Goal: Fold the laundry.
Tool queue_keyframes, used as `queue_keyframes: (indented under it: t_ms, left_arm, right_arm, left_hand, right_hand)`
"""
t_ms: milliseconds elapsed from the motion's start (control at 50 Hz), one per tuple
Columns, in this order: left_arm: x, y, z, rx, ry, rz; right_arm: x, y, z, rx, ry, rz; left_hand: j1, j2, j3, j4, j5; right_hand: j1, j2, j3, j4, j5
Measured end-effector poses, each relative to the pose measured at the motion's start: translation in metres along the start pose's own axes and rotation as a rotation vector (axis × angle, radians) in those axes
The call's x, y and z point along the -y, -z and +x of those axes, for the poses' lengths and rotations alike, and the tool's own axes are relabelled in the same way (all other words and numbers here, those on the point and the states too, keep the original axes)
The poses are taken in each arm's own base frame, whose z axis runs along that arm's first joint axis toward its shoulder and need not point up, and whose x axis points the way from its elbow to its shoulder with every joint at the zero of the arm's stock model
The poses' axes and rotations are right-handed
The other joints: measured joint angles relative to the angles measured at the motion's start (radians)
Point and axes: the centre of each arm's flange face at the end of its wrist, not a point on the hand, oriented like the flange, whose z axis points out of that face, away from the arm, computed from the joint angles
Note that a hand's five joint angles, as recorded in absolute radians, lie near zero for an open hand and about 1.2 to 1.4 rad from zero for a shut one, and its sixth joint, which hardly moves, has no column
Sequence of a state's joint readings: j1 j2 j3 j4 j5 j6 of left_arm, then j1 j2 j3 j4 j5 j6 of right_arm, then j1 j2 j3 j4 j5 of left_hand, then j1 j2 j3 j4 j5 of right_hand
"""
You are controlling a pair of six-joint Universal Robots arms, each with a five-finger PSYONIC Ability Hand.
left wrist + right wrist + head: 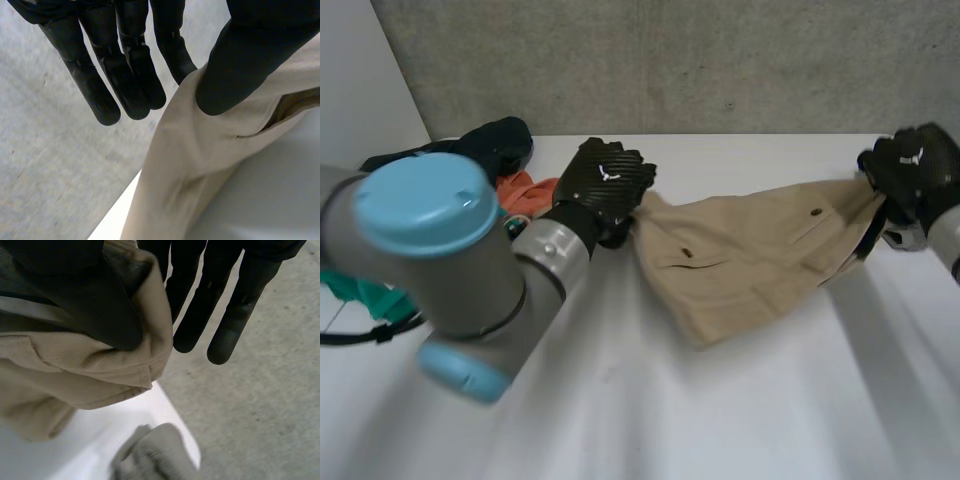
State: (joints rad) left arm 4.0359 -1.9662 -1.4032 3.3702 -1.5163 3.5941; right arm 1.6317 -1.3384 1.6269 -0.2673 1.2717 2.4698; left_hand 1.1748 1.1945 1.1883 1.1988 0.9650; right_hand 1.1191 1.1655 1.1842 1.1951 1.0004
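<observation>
Your beige shorts hang stretched between both hands over the white table. They look soft and light, sagging in the middle. The left hand pinches one end between thumb and finger, and the right hand pinches the other. Grip the thicker seams.

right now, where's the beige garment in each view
Head view: beige garment stretched between left hand and right hand, over the white table.
Left wrist view: garment pinched under the left hand's thumb, hanging toward the table.
Right wrist view: garment bunched under the right hand's thumb, table beneath.
Shared landmark: the white table.
</observation>
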Motion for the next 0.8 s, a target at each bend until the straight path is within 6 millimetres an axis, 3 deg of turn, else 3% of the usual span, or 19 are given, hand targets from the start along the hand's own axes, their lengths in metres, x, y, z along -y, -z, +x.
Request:
queue_keyframes:
  t_ms: [60,80,120,140,260,300,320,340,360,380,400,500,560,660,740,800]
  left_arm:
    - [0.015,0.022,0.014,-0.04,0.037,0.026]
    - [0.015,0.022,0.014,-0.04,0.037,0.026]
    - [0.022,0.036,0.031,-0.084,0.057,0.037]
    - [0.024,0.043,0.044,-0.118,0.066,0.039]
    - [0.013,0.046,0.094,-0.218,0.076,0.022]
    - [0.007,0.042,0.107,-0.238,0.081,0.015]
    - [0.003,0.039,0.115,-0.249,0.085,0.01]
    - [0.001,0.038,0.118,-0.253,0.088,0.008]
    - [-0.003,0.035,0.126,-0.263,0.095,0.001]
    - [-0.004,0.035,0.128,-0.265,0.096,0.0]
    - [-0.007,0.033,0.132,-0.27,0.102,-0.007]
    - [0.0,0.035,0.124,-0.246,0.117,-0.017]
    - [0.011,0.042,0.102,-0.195,0.124,-0.022]
    - [0.018,0.058,0.068,-0.117,0.128,-0.039]
    - [0.007,0.071,0.05,-0.074,0.125,-0.085]
    - [-0.016,0.079,0.037,-0.039,0.12,-0.163]
  right_arm:
    - [-0.003,-0.024,0.006,-0.027,0.009,0.036]
    - [-0.003,-0.024,0.006,-0.027,0.009,0.036]
    - [-0.006,-0.04,0.006,-0.041,0.009,0.061]
    - [-0.014,-0.06,0.003,-0.052,-0.003,0.09]
    - [-0.041,-0.098,-0.014,-0.074,-0.052,0.137]
    - [-0.048,-0.105,-0.018,-0.081,-0.062,0.14]
    - [-0.052,-0.108,-0.02,-0.087,-0.067,0.138]
    - [-0.053,-0.109,-0.021,-0.091,-0.069,0.137]
    - [-0.056,-0.112,-0.022,-0.104,-0.074,0.13]
    - [-0.057,-0.112,-0.022,-0.106,-0.074,0.129]
    - [-0.057,-0.112,-0.021,-0.123,-0.077,0.12]
    - [-0.037,-0.096,0.0,-0.18,-0.082,0.072]
    - [-0.016,-0.076,0.015,-0.181,-0.092,0.026]
    - [0.006,-0.04,0.022,-0.1,-0.122,-0.082]
    - [0.014,-0.009,0.016,0.008,-0.151,-0.192]
    - [0.016,0.02,0.005,0.115,-0.171,-0.295]
  left_hand:
    - [0.0,0.0,0.0,0.0,0.0]
    - [0.0,0.0,0.0,0.0,0.0]
    - [0.0,0.0,0.0,0.0,0.0]
    - [0.0,0.0,0.0,0.0,0.0]
    - [-0.015,-0.018,-0.017,-0.019,-0.008]
    - [-0.105,-0.11,-0.106,-0.114,-0.069]
    - [-0.352,-0.347,-0.322,-0.335,-0.277]
    - [-0.352,-0.347,-0.322,-0.335,-0.277]
    - [-0.574,-0.553,-0.542,-0.544,-0.483]
    - [-0.574,-0.553,-0.542,-0.544,-0.483]
    - [-0.75,-0.738,-0.729,-0.742,-0.684]
    - [-0.911,-0.922,-0.919,-0.934,-0.885]
    - [-0.912,-0.93,-0.924,-0.941,-0.888]
    - [-0.912,-0.933,-0.924,-0.941,-0.888]
    - [-0.912,-0.932,-0.924,-0.941,-0.888]
    - [-0.859,-0.886,-0.882,-0.893,-0.832]
  right_hand:
    - [0.0,0.0,0.0,0.001,0.001]
    - [0.0,0.0,0.0,0.001,0.001]
    - [0.0,0.0,0.0,0.001,0.002]
    - [0.0,0.0,0.0,0.002,0.003]
    - [-0.015,-0.032,-0.043,-0.045,-0.035]
    - [-0.245,-0.278,-0.287,-0.269,-0.257]
    - [-0.409,-0.446,-0.448,-0.43,-0.42]
    - [-0.511,-0.548,-0.547,-0.529,-0.521]
    - [-0.769,-0.81,-0.807,-0.81,-0.789]
    - [-0.769,-0.81,-0.807,-0.81,-0.789]
    - [-0.89,-0.94,-0.945,-0.951,-0.936]
    - [-0.897,-0.956,-0.975,-0.983,-0.948]
    - [-0.897,-0.956,-0.975,-0.983,-0.948]
    - [-0.897,-0.956,-0.975,-0.983,-0.948]
    - [-0.897,-0.956,-0.975,-0.983,-0.948]
    - [-0.897,-0.956,-0.974,-0.982,-0.948]
